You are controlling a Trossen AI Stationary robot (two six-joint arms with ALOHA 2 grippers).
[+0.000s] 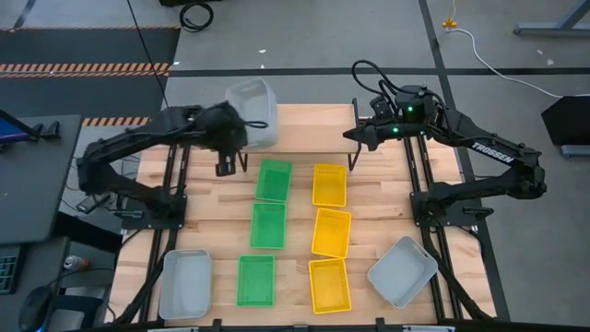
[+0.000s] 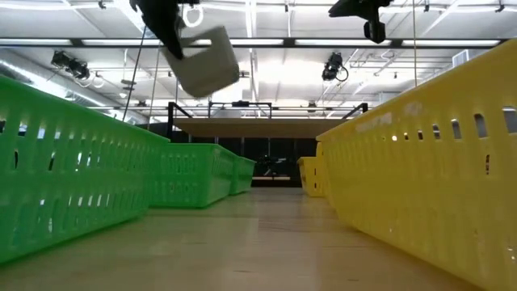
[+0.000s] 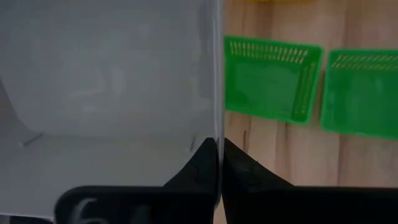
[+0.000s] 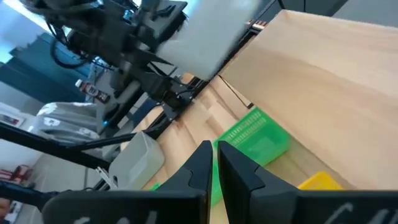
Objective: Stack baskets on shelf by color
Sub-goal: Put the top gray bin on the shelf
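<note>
My left gripper (image 1: 238, 124) is shut on a pale grey basket (image 1: 253, 111), held in the air over the table's far left, beside the left end of the shelf (image 1: 313, 129). In the low view this basket (image 2: 206, 61) hangs tilted, high above the table. My right gripper (image 1: 356, 136) is shut and empty, hovering at the shelf's right end. Three green baskets (image 1: 274, 181) lie in a column on the table, and three yellow ones (image 1: 329, 184) in a column beside them. Two more grey baskets (image 1: 184, 283) (image 1: 402, 271) rest on the near corners. My left gripper (image 3: 219, 155) pinches one side wall (image 3: 216, 127) of the grey basket at its rim, one finger inside the bin and one outside. The basket is lifted clear of table and shelf and hangs tilted from the fingers.
The shelf's plank top (image 4: 336, 68) is bare in the right wrist view. The green and yellow columns fill the middle of the table in front of the shelf. Arm bases and black rails stand along the left and right edges.
</note>
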